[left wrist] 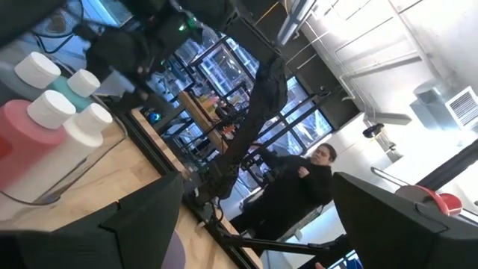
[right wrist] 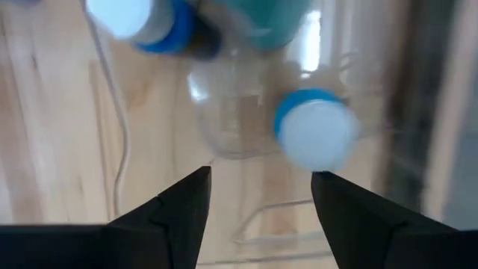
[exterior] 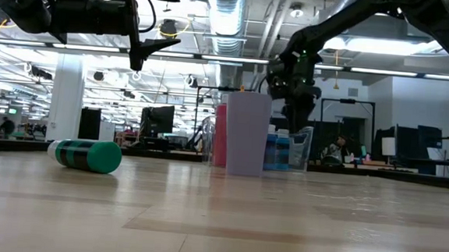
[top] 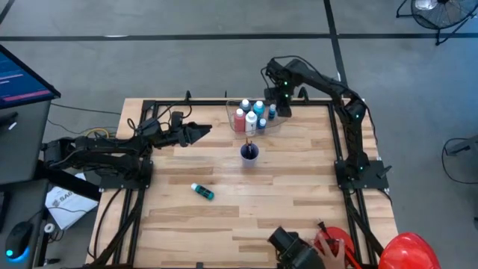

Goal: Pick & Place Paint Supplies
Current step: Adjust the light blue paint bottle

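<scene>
Lying on its side low and left of centre in the overhead picture, the teal bottle (top: 202, 192) is the one supply left out on the bare table (top: 299, 202), and nothing pins it (a nudge would likely send it rolling toward the edge).

Up and left of it, the left gripper (top: 200, 131) hangs at mid-left with its jaws spread and nothing between them, well apart from the bottle. If it comes down off-centre on that round body, I'd expect the bottle to squirt out sideways.

At centre stands the small cup (top: 249, 153) with a dark brush (top: 249, 143) poking up from it. Just above, the clear tub (top: 233, 113) holds the red, white and blue bottles (top: 251, 116), packed close.

Right of the tub, the right gripper (top: 284, 96) sits over its rim, jaws parted and holding nothing, a blue-collared bottle (right wrist: 317, 133) just below in its wrist view. Any careless pull away could catch the rim, tip the tub and topple the crowded bottles.
</scene>
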`<move>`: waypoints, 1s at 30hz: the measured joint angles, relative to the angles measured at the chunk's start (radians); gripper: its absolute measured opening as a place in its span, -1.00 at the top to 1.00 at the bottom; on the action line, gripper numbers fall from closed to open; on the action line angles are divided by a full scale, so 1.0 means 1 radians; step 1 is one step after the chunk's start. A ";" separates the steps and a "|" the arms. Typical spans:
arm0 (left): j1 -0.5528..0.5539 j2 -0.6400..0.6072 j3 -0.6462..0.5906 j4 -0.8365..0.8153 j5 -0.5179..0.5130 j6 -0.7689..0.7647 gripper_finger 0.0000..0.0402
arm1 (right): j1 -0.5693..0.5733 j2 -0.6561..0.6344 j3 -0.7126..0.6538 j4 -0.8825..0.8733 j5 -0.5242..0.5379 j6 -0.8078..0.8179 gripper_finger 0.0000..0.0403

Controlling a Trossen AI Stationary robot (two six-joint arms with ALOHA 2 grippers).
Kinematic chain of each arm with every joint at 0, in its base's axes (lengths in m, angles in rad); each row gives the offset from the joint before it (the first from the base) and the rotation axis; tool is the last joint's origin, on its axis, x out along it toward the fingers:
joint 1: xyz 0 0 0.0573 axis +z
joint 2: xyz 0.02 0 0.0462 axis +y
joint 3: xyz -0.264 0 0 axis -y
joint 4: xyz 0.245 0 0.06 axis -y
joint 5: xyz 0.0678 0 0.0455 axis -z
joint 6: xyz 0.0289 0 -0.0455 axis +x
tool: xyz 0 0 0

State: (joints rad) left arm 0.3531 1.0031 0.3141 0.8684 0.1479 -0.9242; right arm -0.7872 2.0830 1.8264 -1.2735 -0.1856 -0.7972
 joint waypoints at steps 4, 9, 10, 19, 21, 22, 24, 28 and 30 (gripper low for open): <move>0.000 0.000 0.000 0.000 0.004 0.000 -0.67 | 0.002 0.000 -0.049 0.004 -0.001 -0.010 -0.11; 0.000 0.000 0.000 0.000 0.006 0.000 -0.67 | 0.002 -0.001 -0.057 0.011 -0.002 -0.013 -0.11; 0.000 0.000 0.000 0.000 0.006 0.000 -0.67 | 0.002 -0.001 -0.057 0.018 -0.001 -0.013 -0.11; 0.000 0.000 0.000 0.000 0.002 0.000 -0.67 | 0.001 -0.001 -0.057 0.114 0.037 -0.003 -0.11; 0.000 0.000 0.000 0.000 0.002 0.000 -0.67 | 0.001 -0.001 -0.057 0.130 0.038 0.002 -0.11; 0.000 0.000 0.000 0.000 0.002 0.000 -0.67 | 0.001 -0.001 -0.057 0.136 0.039 0.002 -0.11; 0.000 0.000 0.000 0.000 0.002 0.000 -0.67 | 0.001 -0.001 -0.057 0.146 0.048 0.002 -0.11; 0.000 0.000 0.000 0.000 0.002 0.000 -0.67 | 0.001 -0.001 -0.057 0.160 0.053 0.003 -0.11; 0.000 0.000 0.000 0.000 0.002 0.000 -0.67 | 0.001 -0.001 -0.057 0.175 0.054 0.003 -0.11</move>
State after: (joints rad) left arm 0.3531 1.0031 0.3141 0.8680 0.1497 -0.9245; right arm -0.7860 2.0823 1.7695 -1.0983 -0.1318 -0.7937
